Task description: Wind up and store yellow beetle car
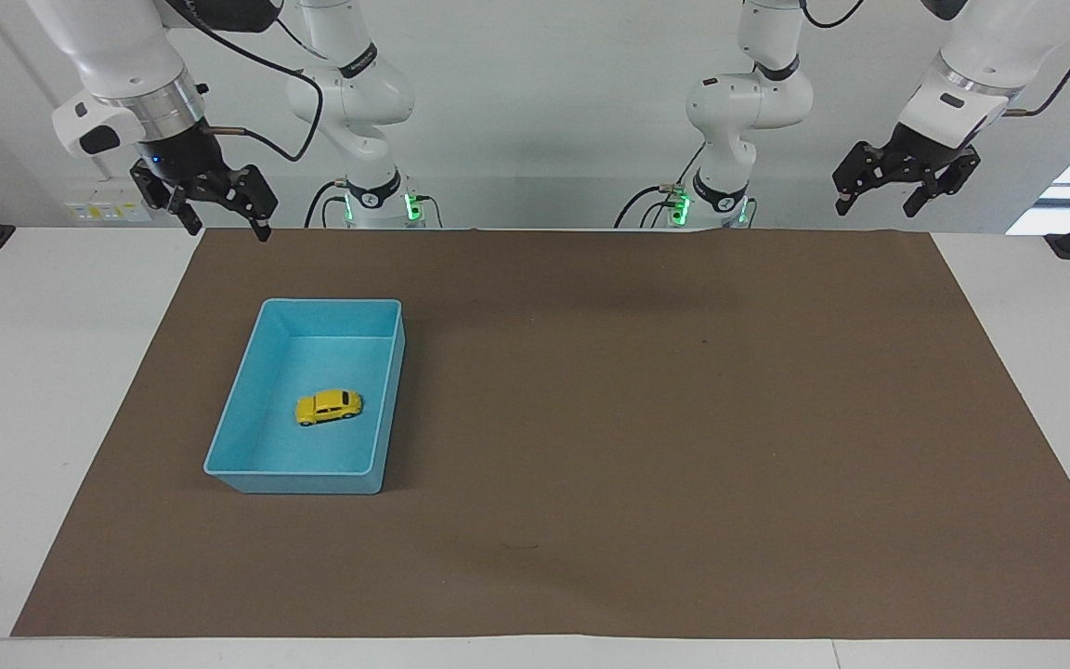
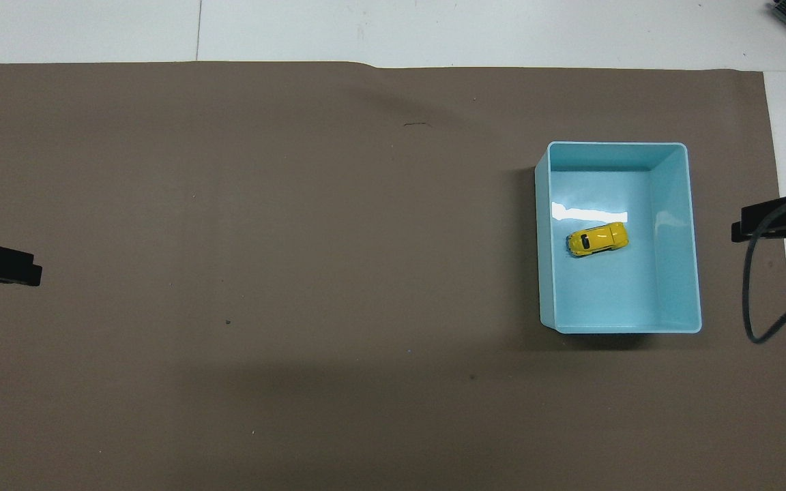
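Right now I have the car [image 1: 329, 407] sitting on its wheels on the floor of the tray [image 1: 238, 465], roughly in the middle and clear of all four walls. It lies crosswise to the tray's long sides, slightly angled. From the overhead camera the car [image 2: 597, 239] shows its yellow roof and a dark window, with a bright glare streak on the tray floor just beside it, on the side farther from the robots. The tray [image 2: 694, 273] is light blue and rectangular, resting on the brown mat [image 1: 684, 418] toward the right arm's end of the table [image 1: 43, 372].

My right gripper [image 1: 224, 221] hangs in the air over the middle of the mat's short edge, near the tray's end but well above it. Its fingers are spread apart and hold nothing. In the overhead view only its dark tip [image 2: 768, 219] shows at the picture's edge, with a black cable looping below it.

My left gripper [image 1: 883, 200] waits raised over the middle of the mat's other short edge, well apart from the tray, fingers likewise spread and empty. Overhead, only its tip [image 2: 1, 264] pokes in over the mat [image 2: 297, 239].
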Robot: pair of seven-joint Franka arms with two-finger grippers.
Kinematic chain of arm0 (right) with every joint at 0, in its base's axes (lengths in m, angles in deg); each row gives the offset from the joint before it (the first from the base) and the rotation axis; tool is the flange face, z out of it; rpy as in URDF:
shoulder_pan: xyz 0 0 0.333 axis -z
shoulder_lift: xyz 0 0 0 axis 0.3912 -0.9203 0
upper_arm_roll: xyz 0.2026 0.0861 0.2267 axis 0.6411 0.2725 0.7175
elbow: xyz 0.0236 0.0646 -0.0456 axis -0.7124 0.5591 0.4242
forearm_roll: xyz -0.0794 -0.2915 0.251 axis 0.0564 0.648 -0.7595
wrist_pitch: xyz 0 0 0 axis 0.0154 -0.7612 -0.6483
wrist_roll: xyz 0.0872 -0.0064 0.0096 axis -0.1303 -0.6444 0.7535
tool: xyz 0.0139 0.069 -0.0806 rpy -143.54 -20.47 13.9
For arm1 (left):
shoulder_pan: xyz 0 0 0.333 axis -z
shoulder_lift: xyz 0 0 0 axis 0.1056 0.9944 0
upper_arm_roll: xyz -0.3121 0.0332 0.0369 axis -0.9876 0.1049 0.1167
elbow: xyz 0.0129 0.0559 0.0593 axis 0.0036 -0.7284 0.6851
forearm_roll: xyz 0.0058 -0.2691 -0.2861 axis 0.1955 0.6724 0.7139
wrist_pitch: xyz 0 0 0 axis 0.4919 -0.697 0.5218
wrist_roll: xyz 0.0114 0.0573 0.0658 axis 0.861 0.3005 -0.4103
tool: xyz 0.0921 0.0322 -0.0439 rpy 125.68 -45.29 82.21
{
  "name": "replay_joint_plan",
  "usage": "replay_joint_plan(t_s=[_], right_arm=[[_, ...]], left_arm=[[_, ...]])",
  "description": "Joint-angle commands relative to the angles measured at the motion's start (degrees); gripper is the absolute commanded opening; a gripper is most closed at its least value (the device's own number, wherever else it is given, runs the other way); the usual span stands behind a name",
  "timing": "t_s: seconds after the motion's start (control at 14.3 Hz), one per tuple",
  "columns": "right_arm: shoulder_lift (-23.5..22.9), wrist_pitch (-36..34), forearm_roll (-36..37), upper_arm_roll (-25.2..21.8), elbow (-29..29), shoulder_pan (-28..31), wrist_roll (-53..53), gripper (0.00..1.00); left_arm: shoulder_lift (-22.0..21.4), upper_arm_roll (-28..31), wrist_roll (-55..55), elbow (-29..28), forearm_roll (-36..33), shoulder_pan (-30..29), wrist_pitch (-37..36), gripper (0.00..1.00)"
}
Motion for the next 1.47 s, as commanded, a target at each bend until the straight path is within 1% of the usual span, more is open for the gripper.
replay_joint_plan(t_s=[0.0,1.4], right_arm=[[0.6,-0.3,0.2,0.3,0.2,0.1,-0.9,1.00],[0.6,-0.3,0.1,0.3,0.2,0.1,-0.9,1.00]], left_arm=[[-1.1,0.4,0.6,-1.0,0.6,0.1,0.6,1.00],[-1.1,0.4,0.6,-1.0,0.6,0.1,0.6,1.00]])
